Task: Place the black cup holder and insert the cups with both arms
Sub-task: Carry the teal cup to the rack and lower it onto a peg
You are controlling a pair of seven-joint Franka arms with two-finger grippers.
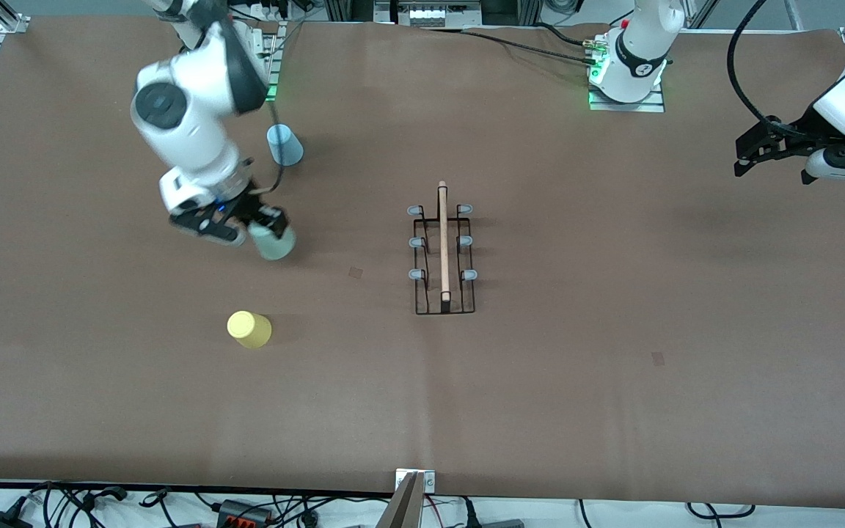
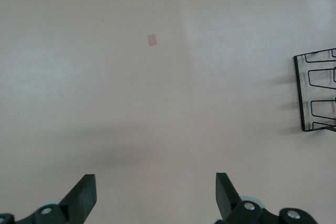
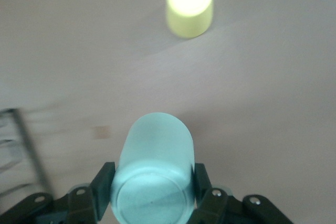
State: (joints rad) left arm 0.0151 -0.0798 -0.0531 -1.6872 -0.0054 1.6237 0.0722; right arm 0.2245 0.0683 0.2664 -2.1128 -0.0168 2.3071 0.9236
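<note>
The right hand [image 1: 265, 227] grips the mint cup [image 1: 274, 242] well above the bench; a tilted hold could miss a peg on the black cup holder [image 1: 443, 253] mid-bench. The left hand [image 2: 155, 195] waits, spread empty.

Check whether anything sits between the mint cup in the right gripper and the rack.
Nothing visible does. The right gripper is shut on the mint cup, and only bare table lies between it and the rack.
</note>
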